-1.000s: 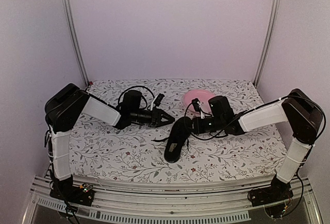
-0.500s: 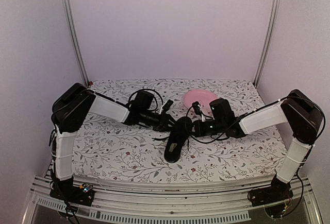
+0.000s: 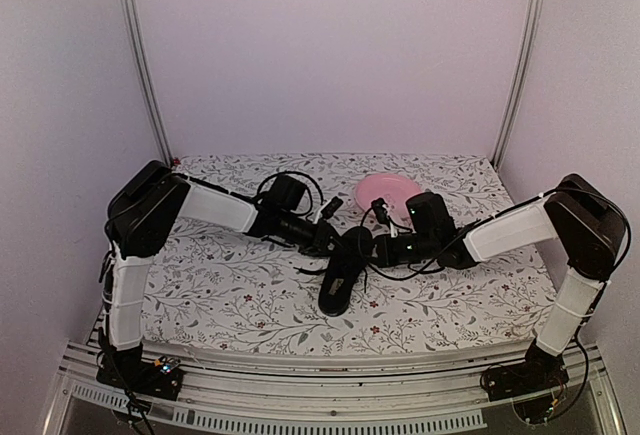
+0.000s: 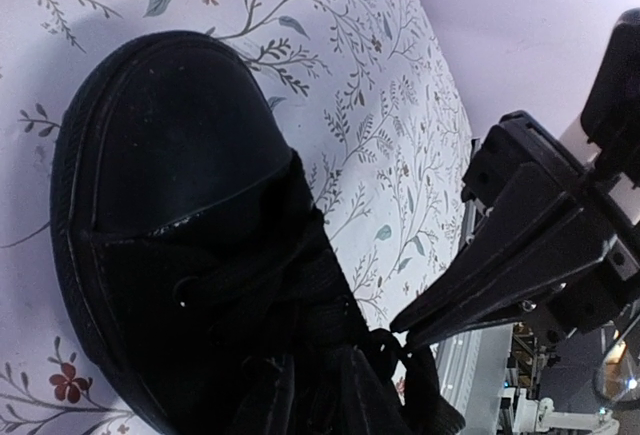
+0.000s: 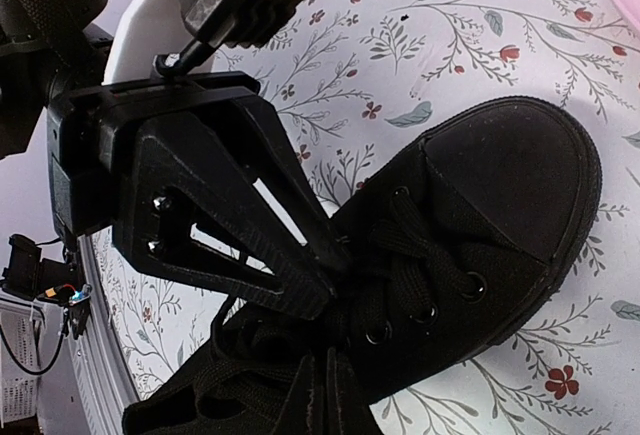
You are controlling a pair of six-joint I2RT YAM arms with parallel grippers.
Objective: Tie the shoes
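Lace-pickup step — shoe [image 3: 340, 273] mid table [image 3: 230, 305], right gripper [image 4: 402, 327] closed tight with its tip on the laces [image 5: 400, 255], left gripper [image 5: 328, 277] there too, clamped or not I can't tell — next needs a firm pinch on each lace end.

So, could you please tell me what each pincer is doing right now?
Left pincer: tips nearly together at the laces of the shoe; cannot be told.
Right pincer: closed at the laces; hold unclear.

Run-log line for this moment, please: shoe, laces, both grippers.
shoe: flat on table | laces: no bow visible | left gripper: tips at laces, grip unclear | right gripper: shut on laces
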